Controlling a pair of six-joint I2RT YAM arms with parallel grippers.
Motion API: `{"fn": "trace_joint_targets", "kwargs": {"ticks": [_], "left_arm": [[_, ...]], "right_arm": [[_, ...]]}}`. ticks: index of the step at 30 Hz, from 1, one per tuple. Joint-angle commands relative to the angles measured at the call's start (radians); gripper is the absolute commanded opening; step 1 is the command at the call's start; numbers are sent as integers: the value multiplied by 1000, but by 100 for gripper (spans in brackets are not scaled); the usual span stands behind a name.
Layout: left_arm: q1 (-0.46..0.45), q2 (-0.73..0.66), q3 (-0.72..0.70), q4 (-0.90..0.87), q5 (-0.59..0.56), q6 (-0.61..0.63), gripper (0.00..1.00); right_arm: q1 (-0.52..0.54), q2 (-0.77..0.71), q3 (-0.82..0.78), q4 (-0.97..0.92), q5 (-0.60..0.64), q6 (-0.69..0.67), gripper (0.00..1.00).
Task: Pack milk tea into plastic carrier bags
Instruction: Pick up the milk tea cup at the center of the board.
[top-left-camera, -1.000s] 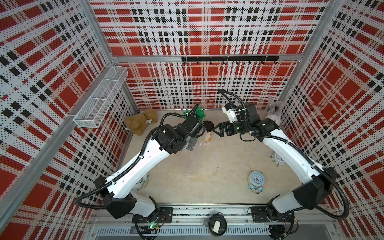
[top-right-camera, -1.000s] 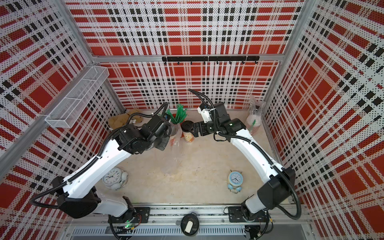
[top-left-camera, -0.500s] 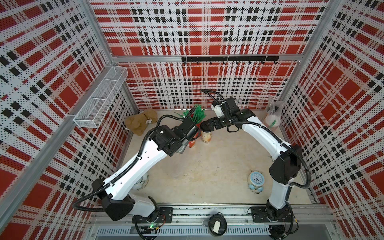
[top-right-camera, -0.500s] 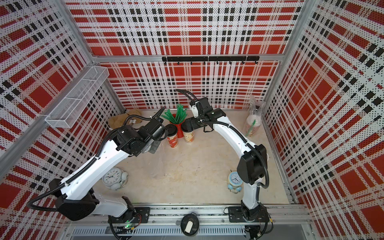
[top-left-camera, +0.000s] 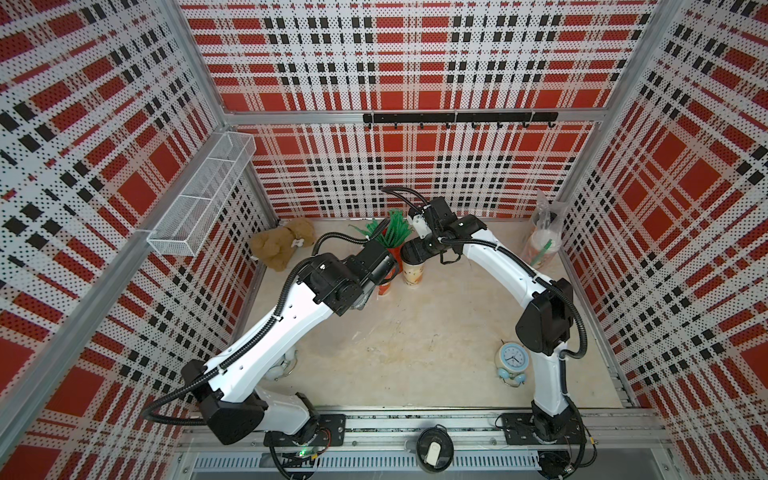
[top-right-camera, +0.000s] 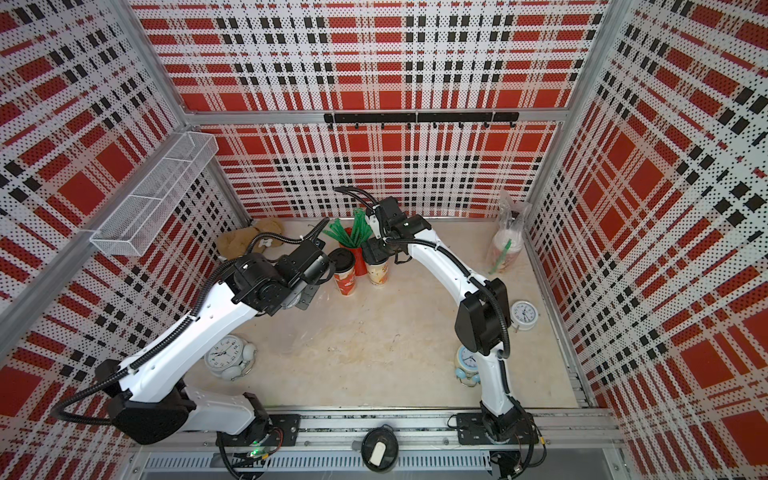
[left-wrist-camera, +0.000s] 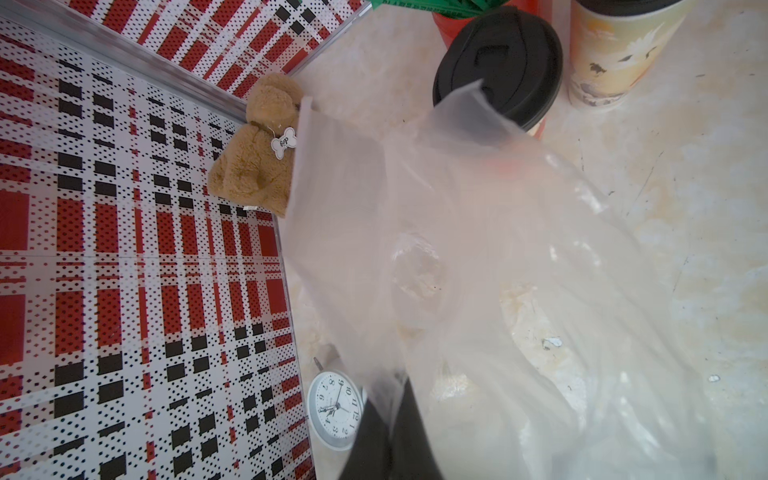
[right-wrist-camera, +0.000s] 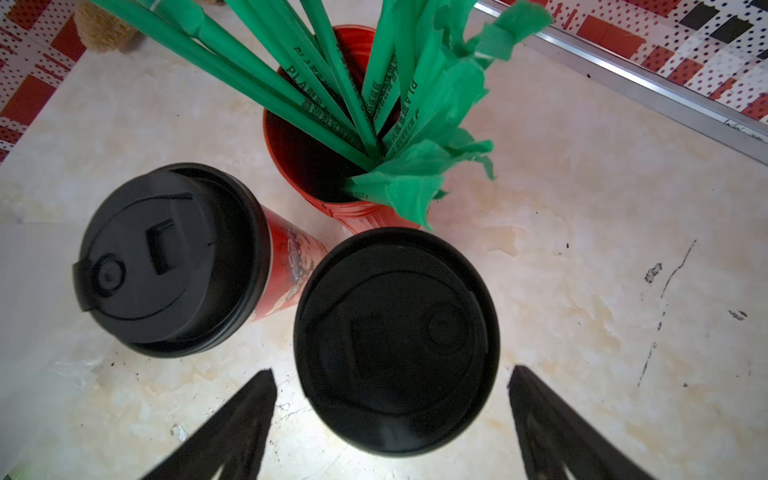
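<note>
Two black-lidded milk tea cups stand at the back centre: a red one (top-right-camera: 345, 276) (right-wrist-camera: 170, 257) and a cream one (top-left-camera: 413, 272) (right-wrist-camera: 395, 336). My right gripper (right-wrist-camera: 390, 372) (top-right-camera: 376, 253) hovers open over the cream cup, one finger on each side of its lid and a gap at both. My left gripper (left-wrist-camera: 392, 399) is shut on a thin clear plastic carrier bag (left-wrist-camera: 478, 249), which hangs in front of the red cup. Another carrier bag (top-left-camera: 540, 245) stands in the back right corner with a white-lidded cup and a green straw inside.
A red cylinder of green straws (right-wrist-camera: 307, 166) stands right behind the two cups. A brown teddy (top-left-camera: 282, 245) lies at the back left. Clocks sit at the left (top-right-camera: 228, 357), front right (top-left-camera: 512, 357) and right (top-right-camera: 523, 316). A wire basket (top-left-camera: 203, 195) hangs on the left wall.
My right gripper has swung left and come down over the cream cup, its jaws narrowing slightly. My left arm has drawn back a little with the bag, uncovering the cups.
</note>
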Motion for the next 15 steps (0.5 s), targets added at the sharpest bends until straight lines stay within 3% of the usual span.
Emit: {"fn": "trace_joint_targets", "kwargs": {"ticks": [1,15], "left_arm": [[6,5,-15,16,10,-10,0],[6,0,-38,34,36,-17,0]], "right_arm": [[10,24,41,-4,32,-24,89],[15,68,83,-4,31,-32,75]]}}
